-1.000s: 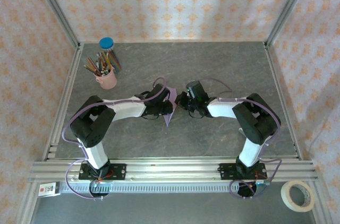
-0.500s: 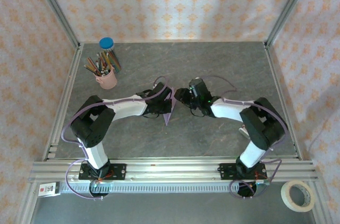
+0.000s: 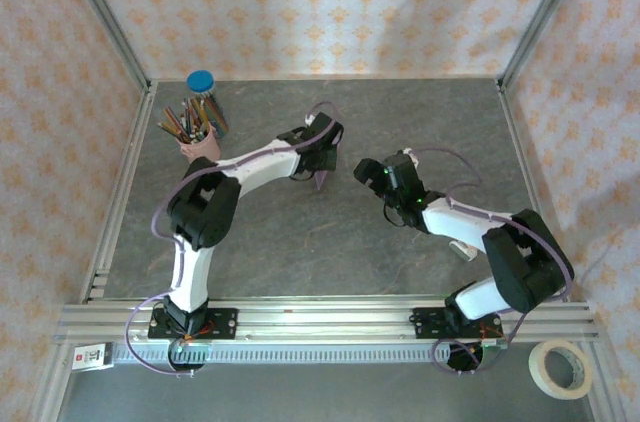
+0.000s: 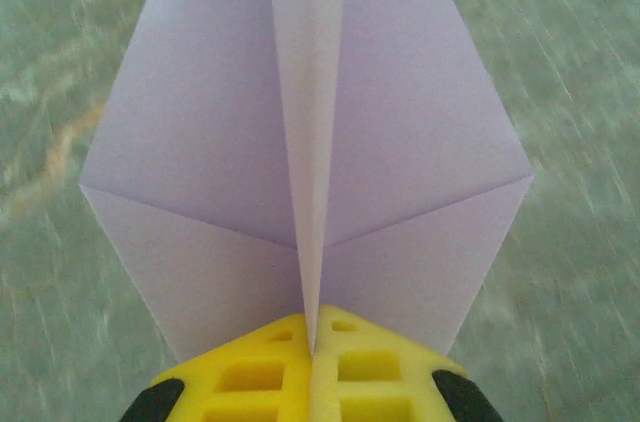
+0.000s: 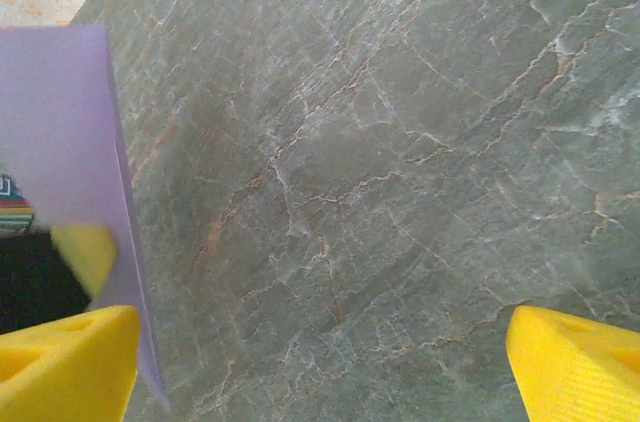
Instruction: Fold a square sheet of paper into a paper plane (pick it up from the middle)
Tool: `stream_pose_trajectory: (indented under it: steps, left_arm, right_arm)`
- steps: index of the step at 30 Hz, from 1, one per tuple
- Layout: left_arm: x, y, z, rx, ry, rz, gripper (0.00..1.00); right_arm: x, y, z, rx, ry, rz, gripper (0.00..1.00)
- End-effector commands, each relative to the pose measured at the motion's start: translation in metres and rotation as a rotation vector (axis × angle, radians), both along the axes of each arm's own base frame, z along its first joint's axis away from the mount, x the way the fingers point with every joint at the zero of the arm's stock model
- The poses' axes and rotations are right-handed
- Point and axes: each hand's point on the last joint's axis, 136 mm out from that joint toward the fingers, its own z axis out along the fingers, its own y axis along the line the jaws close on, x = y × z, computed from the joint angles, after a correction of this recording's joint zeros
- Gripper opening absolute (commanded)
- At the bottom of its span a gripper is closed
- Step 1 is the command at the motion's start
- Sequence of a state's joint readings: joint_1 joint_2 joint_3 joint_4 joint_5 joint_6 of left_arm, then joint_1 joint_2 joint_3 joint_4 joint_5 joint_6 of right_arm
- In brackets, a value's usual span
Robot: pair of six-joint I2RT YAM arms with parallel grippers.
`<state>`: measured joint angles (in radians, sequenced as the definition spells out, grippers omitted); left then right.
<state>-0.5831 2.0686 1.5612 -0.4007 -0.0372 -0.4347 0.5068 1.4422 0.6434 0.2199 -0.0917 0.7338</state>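
my left gripper (image 4: pixel 310 352) is clamped shut on the plane (image 4: pixel 310 132), its yellow fingers (image 4: pixel 250 382) pressed together on the centre crease toward the nose, with the two wings spreading evenly to either side and the nose pointing back toward me. from above, the plane hangs under that gripper near the middle of the surface (image 5: pixel 400 142), a little toward the far edge and well apart from the pencil cup (image 3: pixel 200 147) in the far left corner. i judge it is lifted off the surface, though i cannot see the gap. my right gripper (image 5: pixel 320 372) is wide open and holds nothing. it sits just to the right of the plane, and a lilac edge shows at the left of its view, beyond its own finger and not between the two. the folding looks done to me, so the step in hand is to carry the dart and set it down without spoiling it. to do that well i would hold the pinch on the crease alone, never on a wing, and move slowly so the thin paper does not flutter or twist. i would lower it level until the keel touches, then part the fingers gently so nothing drags. my right gripper should stand clear of the wings, or come in only to steady the nose.
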Motion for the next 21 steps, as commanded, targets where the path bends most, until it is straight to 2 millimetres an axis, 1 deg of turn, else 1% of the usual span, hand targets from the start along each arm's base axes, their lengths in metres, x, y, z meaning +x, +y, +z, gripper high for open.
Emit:
stream_pose_trajectory:
  steps: [1, 4, 7, 10, 14, 17, 21]
  left_arm:
    - [0.022, 0.018, -0.009, 0.075, 0.033, 0.026, 0.05]
    - [0.041, 0.019, -0.014, 0.079, 0.028, 0.046, 0.05]
    - [0.051, 0.024, -0.029, 0.084, 0.058, 0.066, 0.06]
    - [0.054, 0.027, -0.039, 0.105, 0.077, 0.072, 0.07]
    - [0.053, 0.029, -0.048, 0.119, 0.098, 0.072, 0.12]
    - [0.05, 0.03, -0.055, 0.123, 0.114, 0.07, 0.18]
    - [0.051, 0.03, -0.054, 0.125, 0.111, 0.069, 0.28]
  right_arm:
    - [0.004, -0.012, 0.011, -0.046, -0.056, -0.031, 0.95]
    - [0.002, -0.013, 0.009, -0.053, -0.054, -0.028, 0.96]
    - [-0.001, -0.013, 0.007, -0.05, -0.052, -0.022, 0.96]
    - [-0.002, -0.012, 0.006, -0.045, -0.048, -0.012, 0.96]
    - [-0.003, -0.012, 0.007, -0.045, -0.044, -0.01, 0.95]
    - [-0.004, -0.013, 0.008, -0.046, -0.047, -0.013, 0.95]
    - [-0.005, -0.013, 0.008, -0.042, -0.044, -0.012, 0.95]
